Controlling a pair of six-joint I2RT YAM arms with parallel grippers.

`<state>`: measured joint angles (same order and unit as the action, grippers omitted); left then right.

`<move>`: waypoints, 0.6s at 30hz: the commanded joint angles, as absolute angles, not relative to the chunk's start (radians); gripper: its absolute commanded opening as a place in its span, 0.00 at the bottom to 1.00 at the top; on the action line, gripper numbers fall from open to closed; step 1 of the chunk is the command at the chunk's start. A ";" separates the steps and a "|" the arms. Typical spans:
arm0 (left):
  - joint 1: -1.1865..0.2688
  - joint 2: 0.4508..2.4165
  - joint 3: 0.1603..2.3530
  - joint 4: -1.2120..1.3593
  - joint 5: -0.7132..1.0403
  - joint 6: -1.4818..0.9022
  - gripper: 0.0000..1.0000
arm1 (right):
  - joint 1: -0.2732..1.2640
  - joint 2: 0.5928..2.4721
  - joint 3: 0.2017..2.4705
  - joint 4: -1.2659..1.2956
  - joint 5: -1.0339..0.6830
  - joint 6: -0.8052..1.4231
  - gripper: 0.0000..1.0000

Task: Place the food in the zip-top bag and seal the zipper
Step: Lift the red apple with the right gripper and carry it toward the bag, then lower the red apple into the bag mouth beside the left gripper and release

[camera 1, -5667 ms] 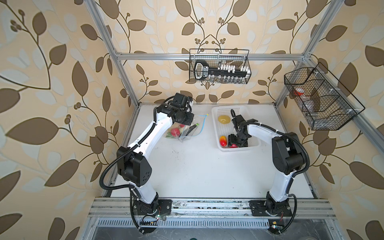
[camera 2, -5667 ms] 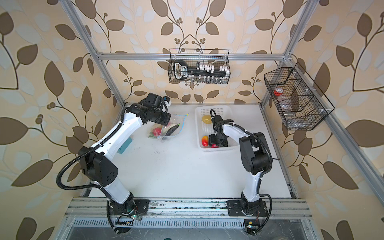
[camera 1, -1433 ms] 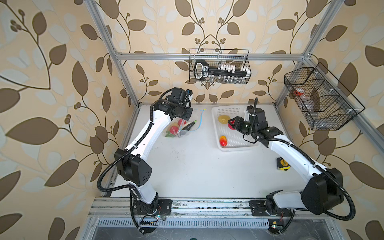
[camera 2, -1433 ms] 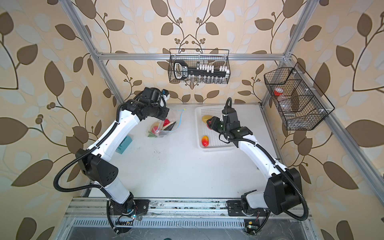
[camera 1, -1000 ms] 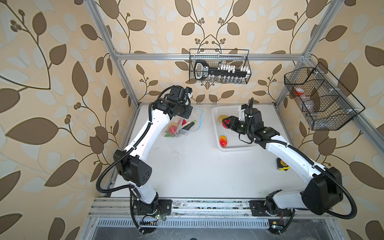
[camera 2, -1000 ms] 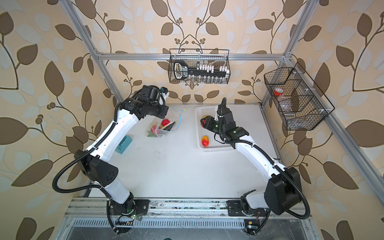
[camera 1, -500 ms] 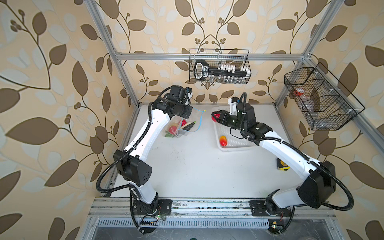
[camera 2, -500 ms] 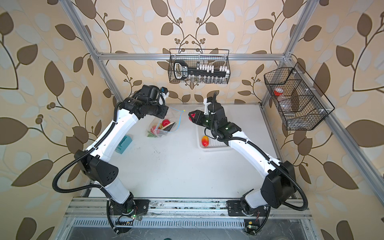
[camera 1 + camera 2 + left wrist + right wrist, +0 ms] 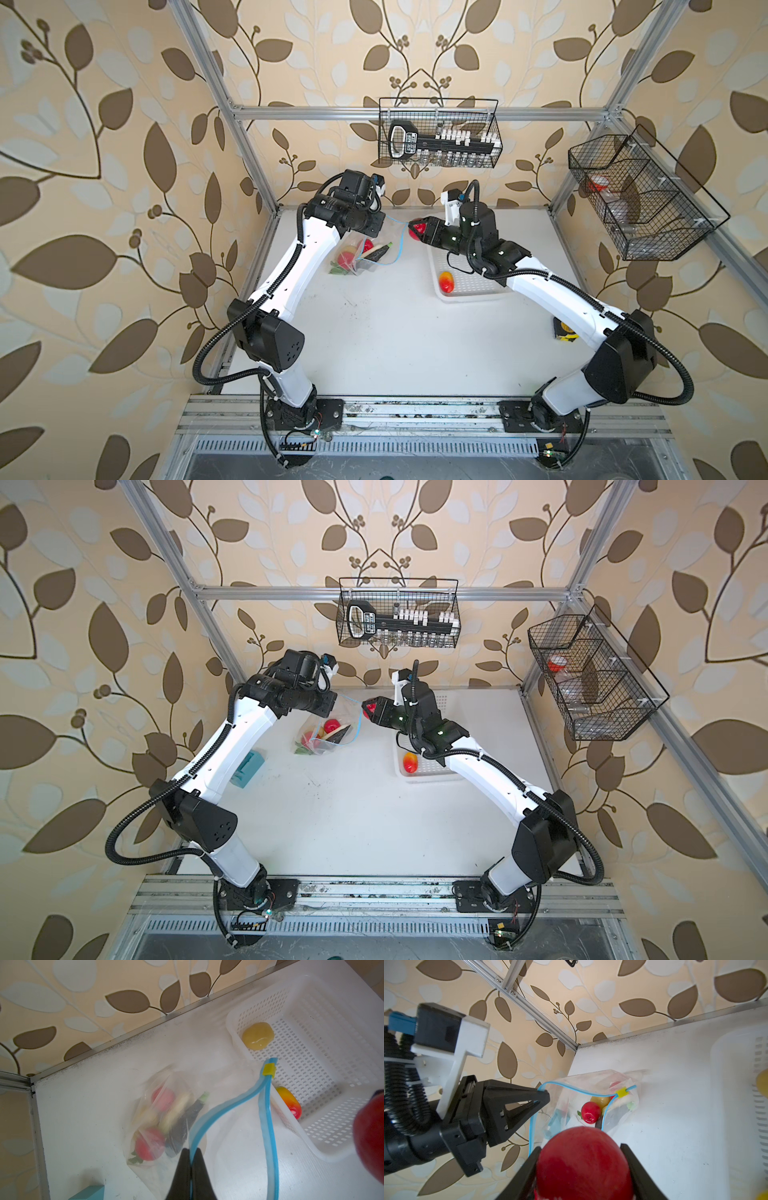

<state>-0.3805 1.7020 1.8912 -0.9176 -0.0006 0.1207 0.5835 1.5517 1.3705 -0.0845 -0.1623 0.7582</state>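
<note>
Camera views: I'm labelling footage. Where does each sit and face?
Top views: overhead, front; look down on white table, left arm, right arm.
Left wrist: on left arm; looks past shut left hand at clear plastic zip-top bag.
Right wrist: on right arm; looks over round red toy fruit in right hand.
Wrist views share the bag and that fruit.

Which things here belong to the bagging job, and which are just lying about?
Job: zip-top bag; its zipper, pinched by the left end effector; red apple in the right end effector; potato and mango in the white basket.
Lying about: teal block; black-and-yellow item; rear wire basket; side wire basket.
</note>
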 commanded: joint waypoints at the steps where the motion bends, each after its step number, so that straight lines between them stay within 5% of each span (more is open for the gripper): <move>1: -0.388 1.705 1.940 -0.919 0.013 0.117 0.00 | 0.605 1.574 1.424 -0.062 -0.173 0.729 0.23; 18: -0.388 1.702 1.940 -0.922 0.002 0.126 0.00 | 0.693 1.729 1.584 -0.139 -0.118 0.634 0.21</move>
<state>-0.3805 1.7100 1.9003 -0.9207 -0.0006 0.1211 0.6819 1.7020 1.5517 -0.1162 -0.1379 0.6632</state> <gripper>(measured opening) 0.048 0.522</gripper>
